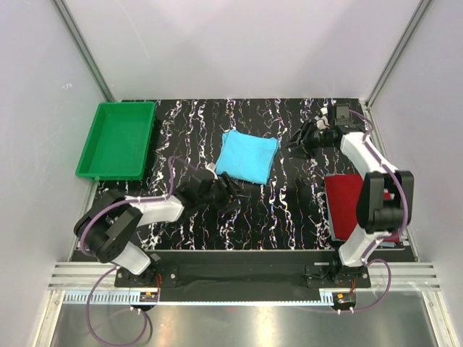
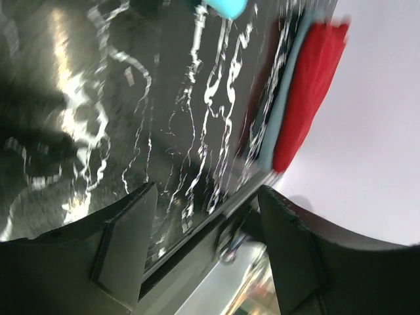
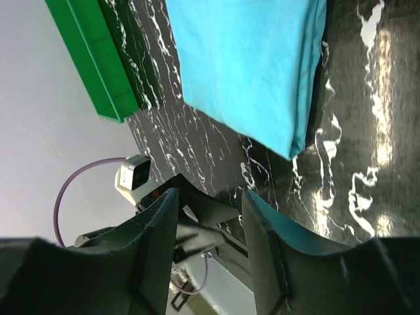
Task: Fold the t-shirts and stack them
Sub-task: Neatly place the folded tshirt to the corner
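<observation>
One t-shirt and a stack of others with a red one on top lie on the black marbled table (image 1: pixel 289 217), and all are folded. The turquoise t-shirt (image 1: pixel 246 155) sits between the two grippers as a single flat rectangle. The dark red t-shirt (image 1: pixel 346 206) lies apart from it, not stacked on it.

The left gripper (image 1: pixel 230 189) is just beside the near edge of the turquoise t-shirt. In the left wrist view its two fingers (image 2: pixel 125 243) stand wide apart with only bare table between them, so it holds nothing. From this gripper the turquoise cloth (image 2: pixel 223 6) shows only as a small corner ahead. The red t-shirt (image 2: pixel 308 92) is well apart, off to the gripper's right near the table edge.

The right gripper (image 1: pixel 296 142) is just beside the turquoise t-shirt's right edge. In the right wrist view its two fingers (image 3: pixel 157 243) are parted by a moderate gap and nothing lies between them. The turquoise t-shirt (image 3: pixel 249 65) spreads out ahead of these fingertips, clear of them. The red t-shirt is behind this gripper, toward the arm bases, partly hidden under the right arm in the top view.

One green tray (image 1: pixel 116 137) stands well apart from the left gripper, beyond it and to its left, and nothing shows inside it. It also shows past the turquoise t-shirt in the right wrist view (image 3: pixel 92 59)
</observation>
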